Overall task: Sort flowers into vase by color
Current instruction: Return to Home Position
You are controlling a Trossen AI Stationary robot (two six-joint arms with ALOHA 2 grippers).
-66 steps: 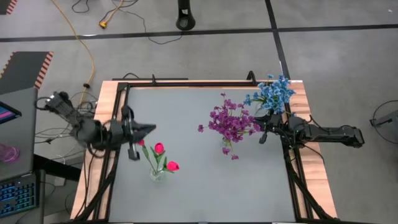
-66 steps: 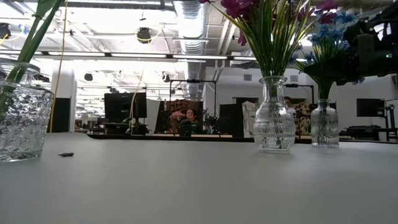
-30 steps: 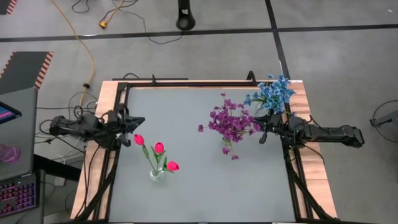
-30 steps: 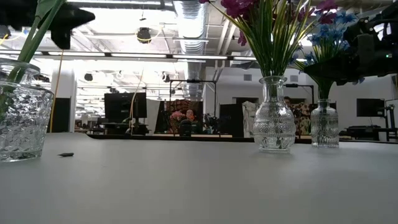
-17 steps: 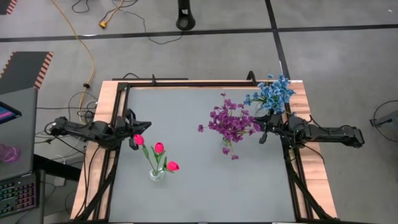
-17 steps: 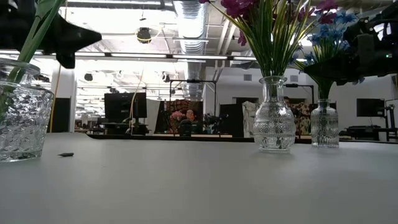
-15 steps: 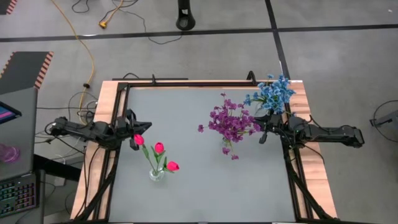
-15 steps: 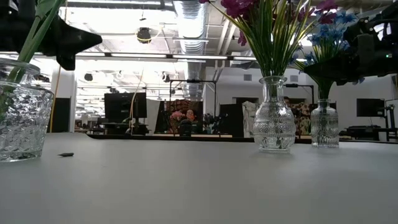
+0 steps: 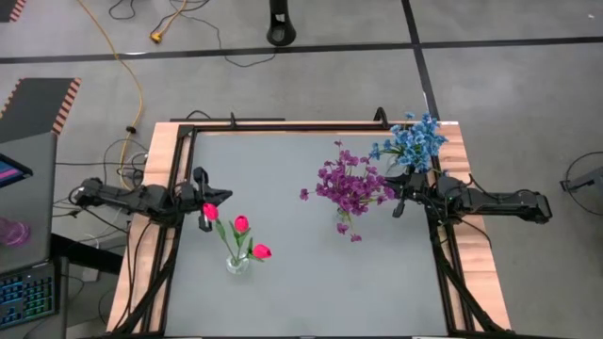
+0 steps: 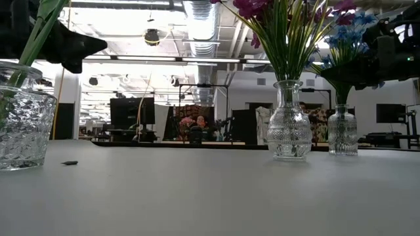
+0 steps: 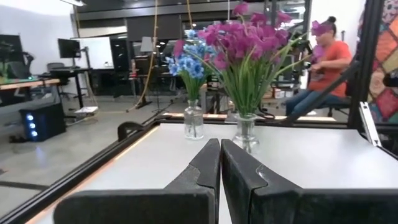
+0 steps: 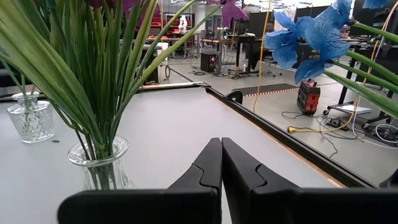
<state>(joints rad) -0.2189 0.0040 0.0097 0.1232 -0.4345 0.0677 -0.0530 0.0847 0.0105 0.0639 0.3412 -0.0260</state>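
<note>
Three pink-red tulip buds (image 9: 241, 223) stand in a clear glass vase (image 9: 236, 265) at the near left. The purple flowers (image 9: 349, 184) fill a vase (image 10: 289, 128) right of the middle, and the blue flowers (image 9: 412, 141) stand in a vase (image 10: 342, 130) at the far right. At the table's left edge my left gripper (image 9: 227, 195) hangs shut and holds nothing, just beside the farthest tulip bud. It points across the table. My right gripper (image 9: 388, 196) is also shut and holds nothing at the right edge, between the purple and blue bunches.
A black frame (image 9: 283, 128) rims the table. A small dark speck (image 10: 69, 162) lies on the tabletop near the tulip vase (image 10: 23, 124). A seated person (image 11: 323, 59) shows in the room beyond the table. Bare tabletop lies between the tulip vase and the purple vase.
My left gripper has sunk and moved a little toward the tulips, rolling slightly, and has stayed shut. The flowers and vases have not moved.
</note>
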